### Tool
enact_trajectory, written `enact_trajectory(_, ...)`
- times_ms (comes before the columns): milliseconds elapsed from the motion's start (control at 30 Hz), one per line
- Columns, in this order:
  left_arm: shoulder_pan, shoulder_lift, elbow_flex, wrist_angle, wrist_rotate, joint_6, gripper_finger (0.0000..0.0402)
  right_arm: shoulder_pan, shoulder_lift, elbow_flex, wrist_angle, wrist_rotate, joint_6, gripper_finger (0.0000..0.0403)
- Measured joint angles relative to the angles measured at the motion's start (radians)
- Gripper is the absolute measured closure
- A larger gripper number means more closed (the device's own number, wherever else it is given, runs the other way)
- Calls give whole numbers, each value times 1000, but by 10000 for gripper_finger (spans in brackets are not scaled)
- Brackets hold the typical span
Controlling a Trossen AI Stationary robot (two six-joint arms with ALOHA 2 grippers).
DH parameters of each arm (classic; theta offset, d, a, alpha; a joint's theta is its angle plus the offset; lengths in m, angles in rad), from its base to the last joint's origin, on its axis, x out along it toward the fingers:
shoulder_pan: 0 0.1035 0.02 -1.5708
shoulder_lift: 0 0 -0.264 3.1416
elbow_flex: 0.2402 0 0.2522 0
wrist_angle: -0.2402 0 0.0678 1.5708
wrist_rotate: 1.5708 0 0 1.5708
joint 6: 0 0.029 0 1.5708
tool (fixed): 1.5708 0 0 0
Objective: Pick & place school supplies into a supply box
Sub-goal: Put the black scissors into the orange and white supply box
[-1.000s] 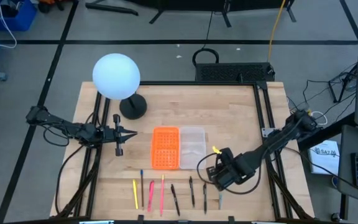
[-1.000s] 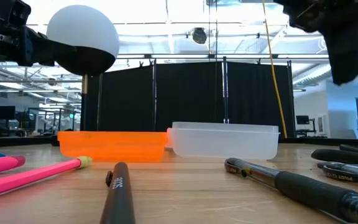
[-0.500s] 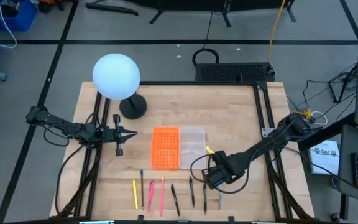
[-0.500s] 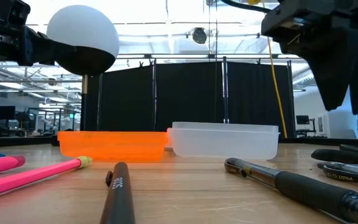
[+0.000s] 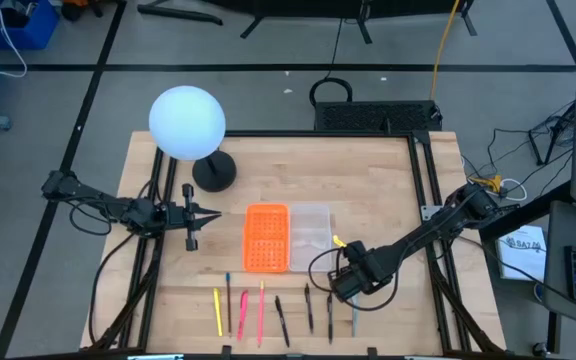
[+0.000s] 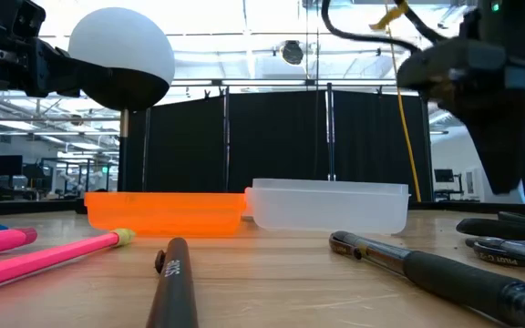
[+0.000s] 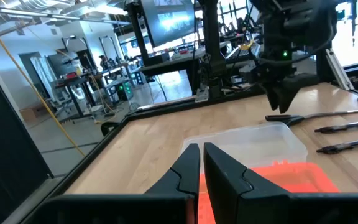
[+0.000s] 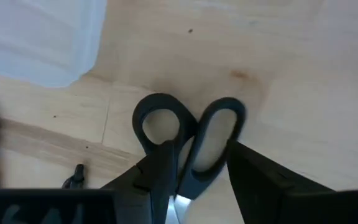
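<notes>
Right gripper [image 8: 194, 171] fingers spread; left gripper [image 7: 201, 163] pinched.

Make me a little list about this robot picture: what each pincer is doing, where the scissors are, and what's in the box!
right pincer: open, down over the scissors, a finger on each side of the handles
left pincer: shut, empty, waiting left of the box
scissors: flat on the table, near the clear half of the box
box: open, orange half and clear half, nothing inside
pens: in a row on the table in front of the box
lamp: white globe, back left
</notes>
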Motion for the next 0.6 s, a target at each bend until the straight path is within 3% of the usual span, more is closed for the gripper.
enact_trajectory(300, 0, 0, 0, -1, 0, -2, 371, -31, 1, -101, 189, -1, -46, 264)
enact_trajectory(600, 0, 0, 0, -1, 0, -4, 371, -47, -5, -162, 215, -39, -109, 271)
